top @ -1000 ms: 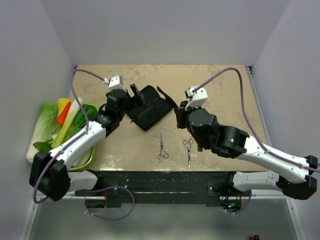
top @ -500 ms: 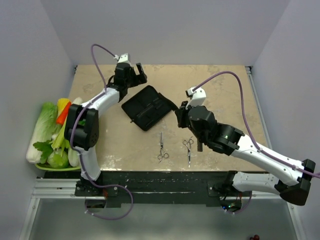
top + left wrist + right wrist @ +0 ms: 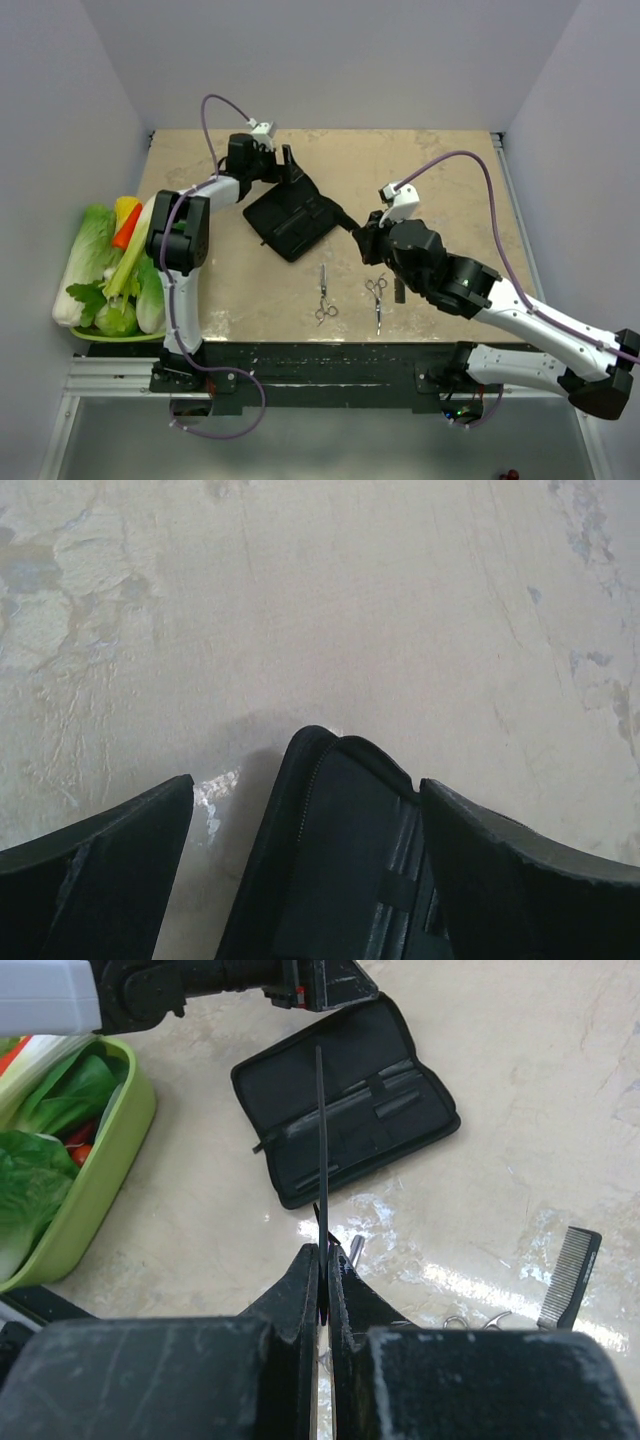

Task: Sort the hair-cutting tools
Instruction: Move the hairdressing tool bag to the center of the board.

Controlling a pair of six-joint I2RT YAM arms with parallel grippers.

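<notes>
moved: left arm has moved back and down and now reaches the far corner of the case (image 3: 292, 222); right arm barely shifted, a touch closer to the case.
left gripper (image 3: 285, 165): jaws spread wide, nothing between them, straddling the case's far corner, low over it.
right gripper (image 3: 322, 1260): clenched on the held comb (image 3: 320, 1140), which is seen edge-on and points at the open case.
case: lies open and flat, left of middle on the tabletop (image 3: 450, 170), toward the far edge; inner straps face up.
left scissors (image 3: 323, 295): by the near edge, about mid-width, not gripped.
right scissors (image 3: 378, 300): just beside them, nearer the right arm, not gripped.
second comb (image 3: 570, 1278): flat on the tabletop close to the scissors; partly hidden under the right arm from above.
tray (image 3: 110, 270): vegetables, off the left edge, not part of the task.
step: likely sliding the held comb under a case strap.
how to do well: bring the comb in low, in line with the strap slot, and slide it lengthwise; left jaws could press the case corner down so it doesn't skid; let go only once the strap covers the comb.
risk: comb tip catching the fabric and dragging the case.
</notes>
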